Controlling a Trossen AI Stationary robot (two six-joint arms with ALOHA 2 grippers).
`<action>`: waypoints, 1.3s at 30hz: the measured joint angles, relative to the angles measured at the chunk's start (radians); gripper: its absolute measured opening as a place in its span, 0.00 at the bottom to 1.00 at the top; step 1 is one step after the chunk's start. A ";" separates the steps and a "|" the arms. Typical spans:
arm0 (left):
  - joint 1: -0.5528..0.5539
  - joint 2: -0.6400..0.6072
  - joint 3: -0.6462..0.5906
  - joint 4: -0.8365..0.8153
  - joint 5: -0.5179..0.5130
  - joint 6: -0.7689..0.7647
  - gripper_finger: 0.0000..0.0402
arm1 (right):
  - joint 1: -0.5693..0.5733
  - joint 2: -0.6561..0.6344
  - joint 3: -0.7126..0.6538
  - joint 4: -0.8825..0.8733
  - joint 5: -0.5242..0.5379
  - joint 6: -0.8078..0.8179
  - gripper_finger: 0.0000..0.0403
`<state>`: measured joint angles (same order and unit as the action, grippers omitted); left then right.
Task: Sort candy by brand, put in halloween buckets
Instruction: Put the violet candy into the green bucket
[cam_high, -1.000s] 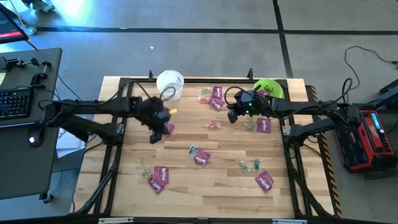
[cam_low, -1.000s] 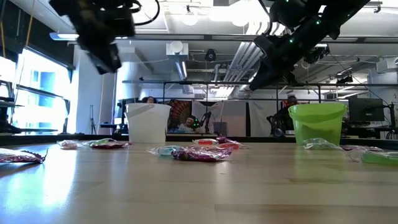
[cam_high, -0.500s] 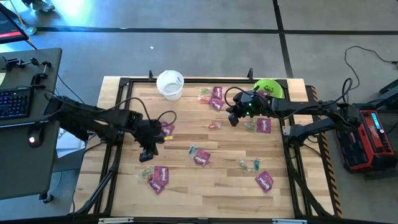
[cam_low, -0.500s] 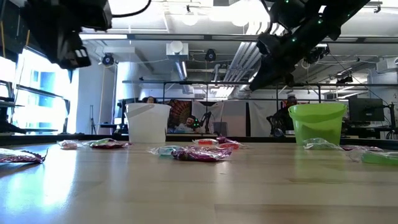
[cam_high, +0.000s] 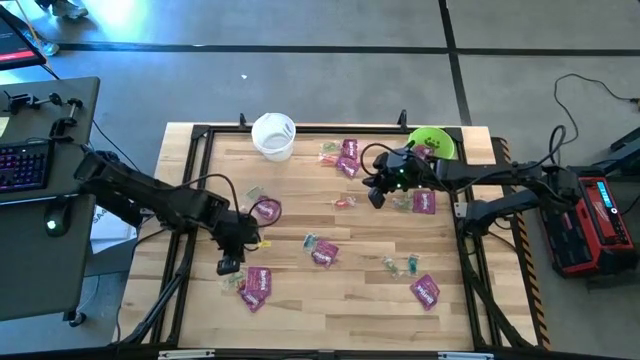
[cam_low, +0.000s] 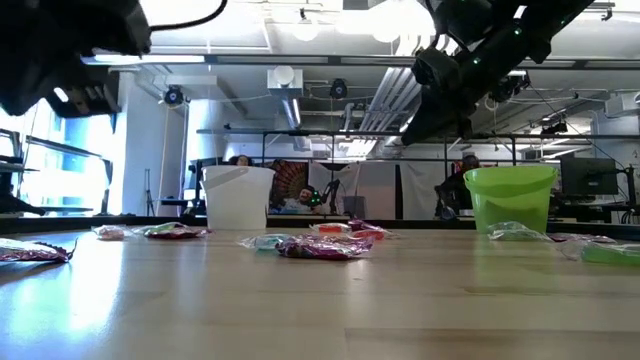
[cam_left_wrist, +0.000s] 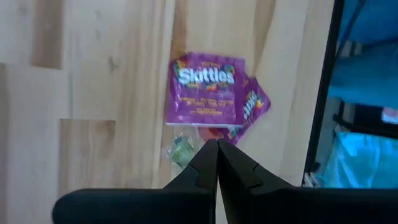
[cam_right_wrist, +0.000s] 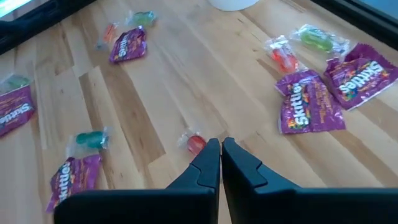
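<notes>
Left gripper (cam_left_wrist: 217, 163): fingers pressed together on nothing, above purple Skittles packets (cam_left_wrist: 208, 88) at the table's (cam_high: 330, 300) seven o'clock.
Right gripper (cam_right_wrist: 221, 163): clenched and empty, over a red candy (cam_right_wrist: 195, 143) toward one o'clock.
White bucket (cam_high: 273, 135): eleven o'clock edge, contents hard to make out.
Green bucket (cam_high: 432, 142): one o'clock corner, just beside the right arm.
Remaining candy: scattered loose across the table.
</notes>
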<state>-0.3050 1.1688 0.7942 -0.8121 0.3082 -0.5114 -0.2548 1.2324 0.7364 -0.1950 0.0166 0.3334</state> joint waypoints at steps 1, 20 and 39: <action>0.000 -0.003 -0.012 0.010 0.016 0.007 0.00 | 0.007 0.000 0.000 -0.002 0.001 0.005 0.01; 0.000 0.014 -0.035 0.022 0.006 0.045 0.21 | 0.093 0.000 0.000 -0.003 0.043 0.092 0.01; 0.000 0.285 -0.036 0.082 0.028 0.023 0.41 | 0.093 0.000 0.000 -0.004 0.036 -0.001 0.01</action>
<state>-0.3054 1.4540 0.7586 -0.7298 0.3359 -0.4879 -0.1616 1.2324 0.7364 -0.1986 0.0525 0.3326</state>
